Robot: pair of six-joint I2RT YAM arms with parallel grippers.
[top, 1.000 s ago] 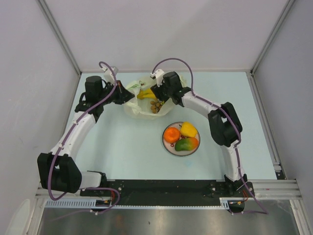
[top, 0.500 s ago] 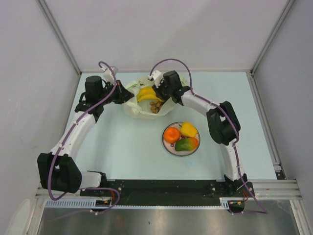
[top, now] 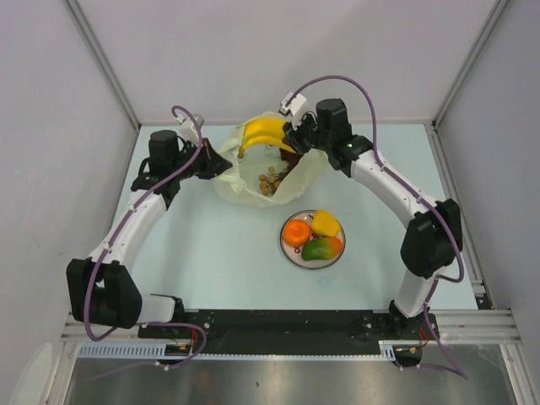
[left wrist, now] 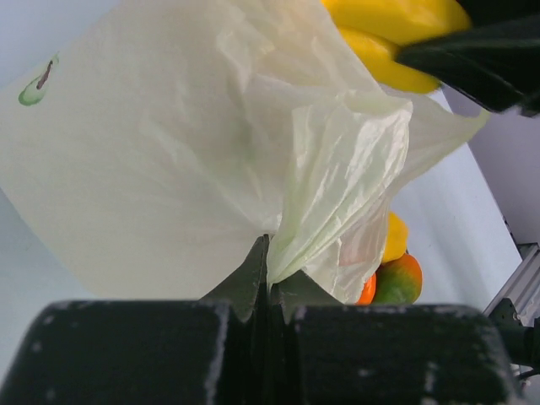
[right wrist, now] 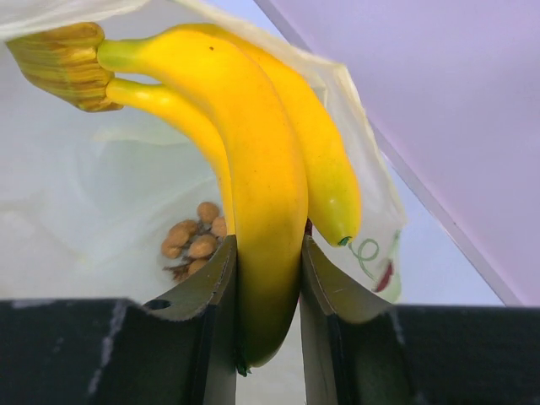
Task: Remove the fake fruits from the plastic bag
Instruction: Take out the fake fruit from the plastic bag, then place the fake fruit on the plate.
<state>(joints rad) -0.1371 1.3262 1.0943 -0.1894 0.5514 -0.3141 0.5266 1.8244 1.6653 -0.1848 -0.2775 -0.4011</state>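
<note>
Right now my right tool (right wrist: 268,253) is clamped on the banana bunch (right wrist: 253,169), one finger on each side of the nearest banana, close to its lower end. The bunch hangs with its brown-yellow stem up and to the left in the right wrist view. From above, the banana bunch (top: 261,132) sits over the far rim of the plastic bag (top: 240,181), close to the far edge of the table (top: 219,261); I cannot tell whether it is fully clear of the film.

My left tool (left wrist: 270,270) is closed tight on a gathered fold of the plastic bag (left wrist: 169,152), with the thin cream film fanning up and away from the fingers. In the overhead view the left tool (top: 215,166) holds the bag's left side, and the right tool (top: 285,139) is at its far right side, so the mouth gapes open between them.

Inside the bag I see the brown cluster (top: 268,181) lying on the bottom, also visible below the bananas in the right wrist view (right wrist: 196,240).

Nearer to me, right of the table's middle, the white plate (top: 314,266) carries the orange (top: 296,231), the yellow fruit (top: 325,223) and the mango (top: 321,248), all touching one another. The plate is just beside the bag's near edge, apart from it.
</note>
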